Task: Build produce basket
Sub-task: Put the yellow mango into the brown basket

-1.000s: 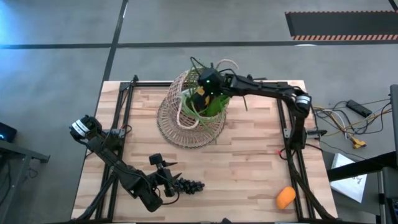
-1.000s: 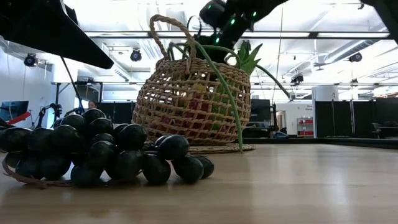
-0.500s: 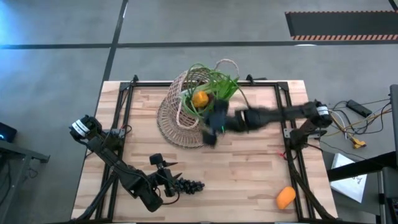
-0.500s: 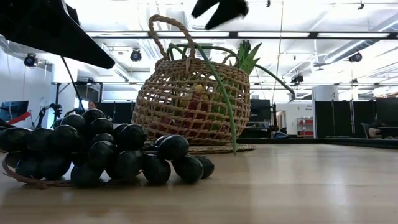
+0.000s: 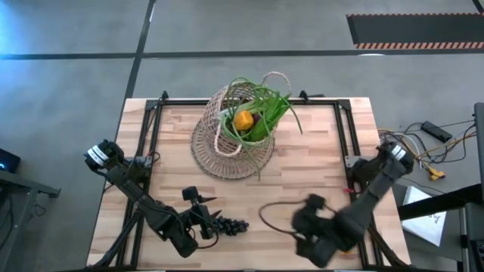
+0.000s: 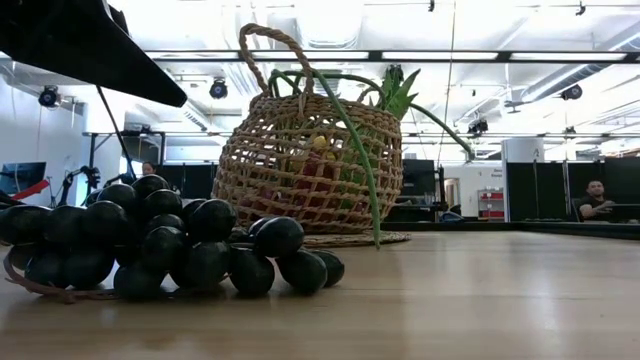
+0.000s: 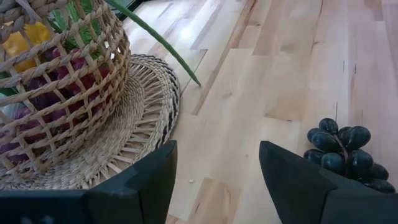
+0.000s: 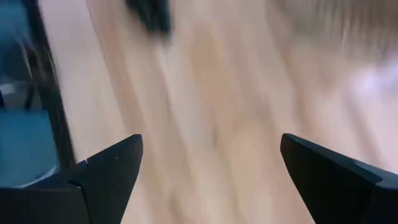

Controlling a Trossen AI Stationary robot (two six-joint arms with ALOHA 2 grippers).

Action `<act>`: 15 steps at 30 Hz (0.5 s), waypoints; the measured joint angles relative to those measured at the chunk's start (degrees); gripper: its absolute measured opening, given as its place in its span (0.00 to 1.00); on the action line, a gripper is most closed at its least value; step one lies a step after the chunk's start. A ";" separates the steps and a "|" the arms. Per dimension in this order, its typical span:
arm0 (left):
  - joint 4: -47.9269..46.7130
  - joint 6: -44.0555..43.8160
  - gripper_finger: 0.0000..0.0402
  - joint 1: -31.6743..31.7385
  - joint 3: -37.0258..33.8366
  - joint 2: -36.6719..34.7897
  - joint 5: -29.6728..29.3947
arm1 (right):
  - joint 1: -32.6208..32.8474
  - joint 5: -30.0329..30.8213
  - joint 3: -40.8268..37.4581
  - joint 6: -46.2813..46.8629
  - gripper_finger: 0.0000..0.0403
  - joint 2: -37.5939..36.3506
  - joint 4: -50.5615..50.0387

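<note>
Swung from the basket (image 5: 233, 134) to the near edge, blurred right tool (image 5: 306, 230) gapes wide, empty.

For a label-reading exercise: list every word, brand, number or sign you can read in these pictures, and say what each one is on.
None can be read.
The basket, the grapes and the table carry no print.
The paper beside the table shows dark marks, too small to read.
The red item in the room behind is too small to read.
</note>
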 joint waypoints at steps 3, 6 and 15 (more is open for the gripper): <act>0.15 0.93 0.53 0.02 0.00 0.00 -0.03 | 4.34 -6.18 -0.02 12.79 0.92 1.75 -5.63; 0.52 1.40 0.53 0.06 -0.01 0.00 -0.08 | 7.67 -11.27 -0.18 18.88 0.92 3.42 -9.07; 2.03 2.85 0.53 0.11 -0.02 0.00 -0.09 | 12.96 -28.97 -5.06 11.33 0.84 7.73 -11.52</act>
